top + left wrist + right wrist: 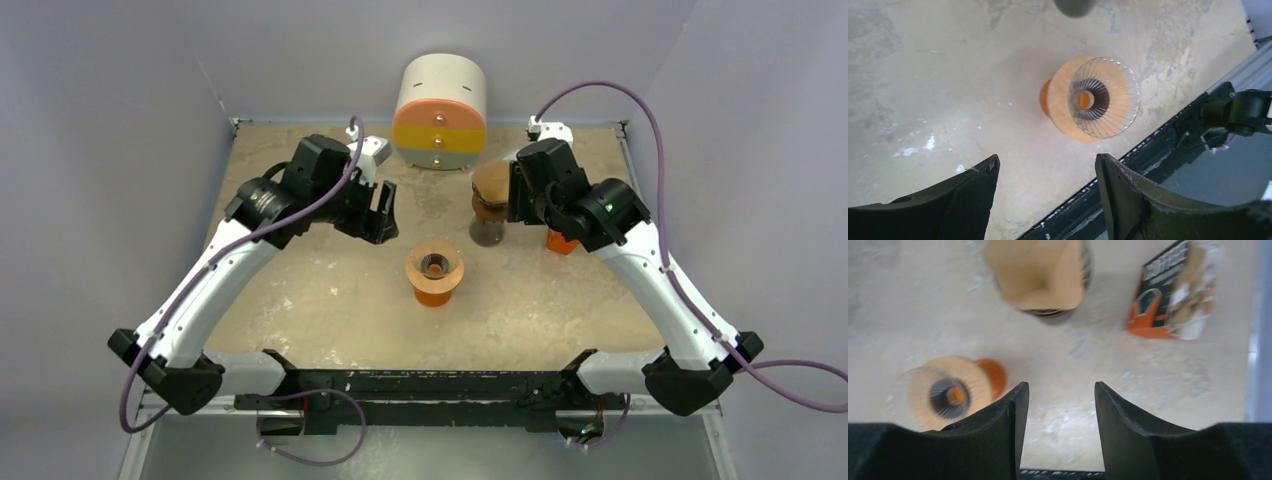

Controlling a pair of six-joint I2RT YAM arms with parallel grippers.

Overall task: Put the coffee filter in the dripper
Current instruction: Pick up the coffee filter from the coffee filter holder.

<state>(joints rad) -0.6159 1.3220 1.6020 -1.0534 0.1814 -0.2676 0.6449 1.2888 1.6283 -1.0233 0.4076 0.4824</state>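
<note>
A flat table (300, 300) with a matte, mottled beige top scuffed with pale patches, seen from above. Two white and black robot arms reach in from its near edge.

At the centre of the table stands a clear ribbed glass dripper (434, 272). It is a cone with fine radial ridges, set in a smooth round tan wooden collar on a glossy orange base. The cone holds no paper, and the orange shows through its bottom hole.

The brown paper coffee filter (490, 185), folded, soft-edged and matte, sits on top of a dark glass vessel (487, 232). This stands behind and to the right of the dripper, well apart from it and just beside the right arm's wrist.

To the vessel's right lies an orange and black cardboard carton (1173, 290), with tan paper showing at its open end.

At the back edge lies a smooth cylindrical canister (440, 110) on its side. Its round face is banded in orange, yellow and grey-green.

The left gripper (1046, 167) hangs above the table near the dripper. Its curved black textured fingers are spread wide, with nothing between them.

The right gripper (1059, 390) is also parted and empty, above bare table between the filter and the carton.
</note>
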